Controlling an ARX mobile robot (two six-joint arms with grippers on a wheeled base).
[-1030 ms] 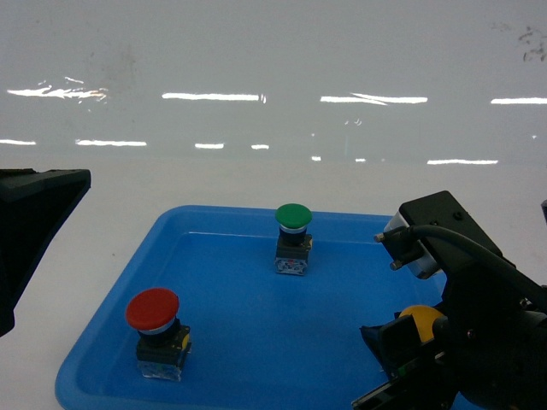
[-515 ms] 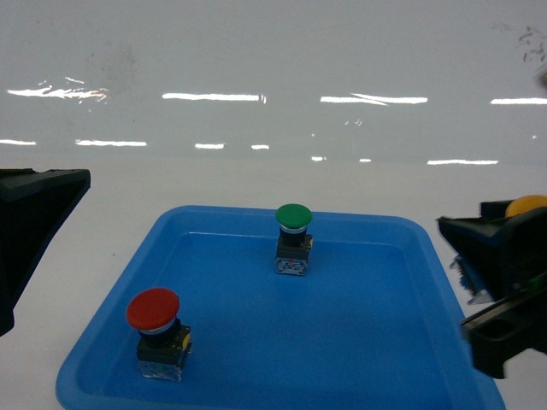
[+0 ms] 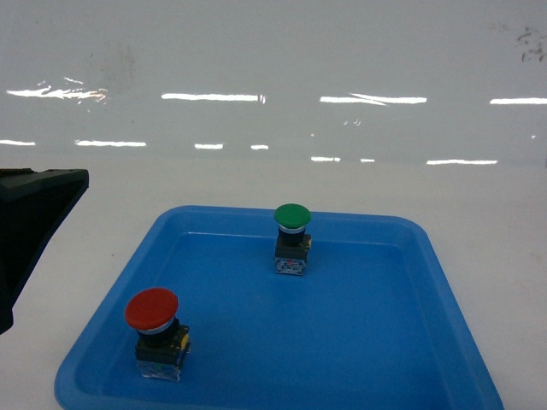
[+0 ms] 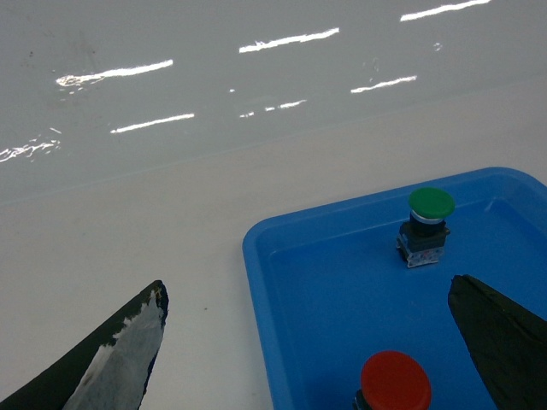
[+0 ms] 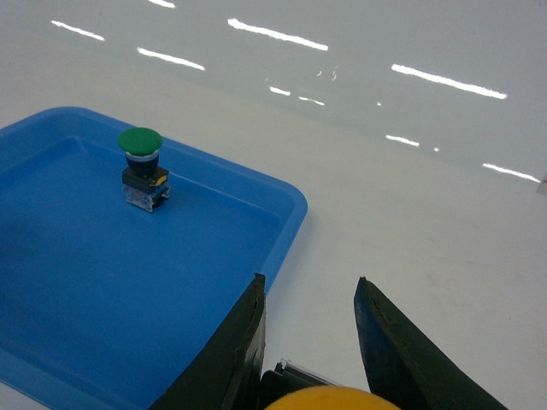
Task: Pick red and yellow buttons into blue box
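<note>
The red button [image 3: 152, 309] stands in the near left corner of a shallow blue tray [image 3: 359, 333]; the left wrist view shows its red cap [image 4: 395, 382] too. My left gripper [image 4: 308, 284] hovers open and wide over the tray's left rim, with nothing between its fingers. One black finger [image 3: 34, 213] shows at the left edge of the head view. In the right wrist view my right gripper [image 5: 309, 280] is shut on the yellow button [image 5: 329, 399], off the tray's right side over the white table. The right gripper is out of the head view. The blue box is out of view.
A green-capped button [image 3: 292, 216] stands upright at the back middle of the tray, also visible as the green button [image 5: 140, 141] from the right wrist. The white table [image 3: 479, 196] surrounds the tray, with a glossy white wall behind.
My right gripper lifted the yellow button from the tray's right side, carried it up and to the right, and has left the head view. The left arm, red and green buttons stayed put.
</note>
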